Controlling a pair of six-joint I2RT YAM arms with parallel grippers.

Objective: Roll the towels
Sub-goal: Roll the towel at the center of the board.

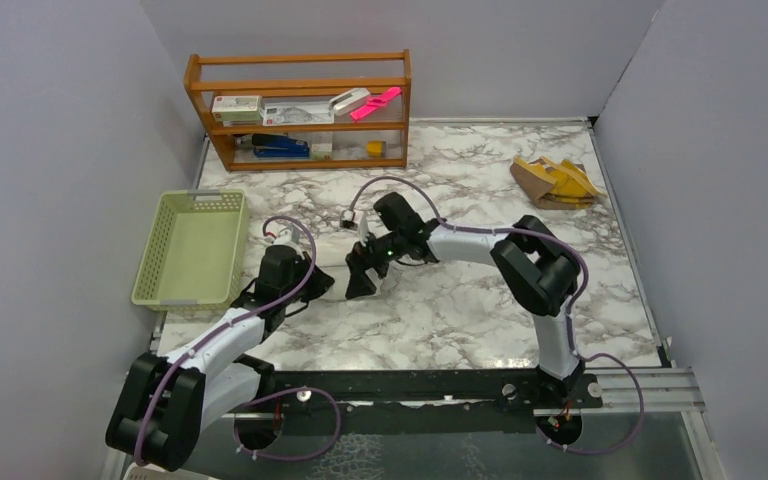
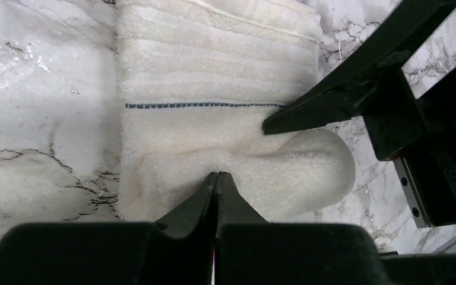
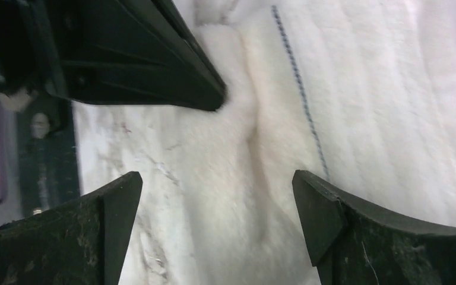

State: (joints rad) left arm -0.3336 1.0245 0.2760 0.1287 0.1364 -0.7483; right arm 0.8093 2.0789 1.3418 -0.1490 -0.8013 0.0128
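Note:
The white towel (image 2: 214, 71) lies flat on the marble with a thin blue stitched line across it, and its near end is curled into a soft roll (image 2: 309, 172). My left gripper (image 2: 217, 176) is shut, pinching the roll's puckered edge. My right gripper (image 3: 217, 190) hangs open over the same rolled end (image 3: 214, 178), with nothing between its fingers. One of its fingers (image 2: 332, 101) shows in the left wrist view, touching the towel. In the top view both grippers (image 1: 320, 283) (image 1: 360, 275) meet at mid-table and hide the white towel. The mustard-yellow towel (image 1: 555, 180) lies crumpled at the back right.
A pale green basket (image 1: 192, 245) stands at the left edge of the table. A wooden shelf (image 1: 300, 110) with boxes, a stapler and a pink item stands at the back left. Grey walls close in three sides.

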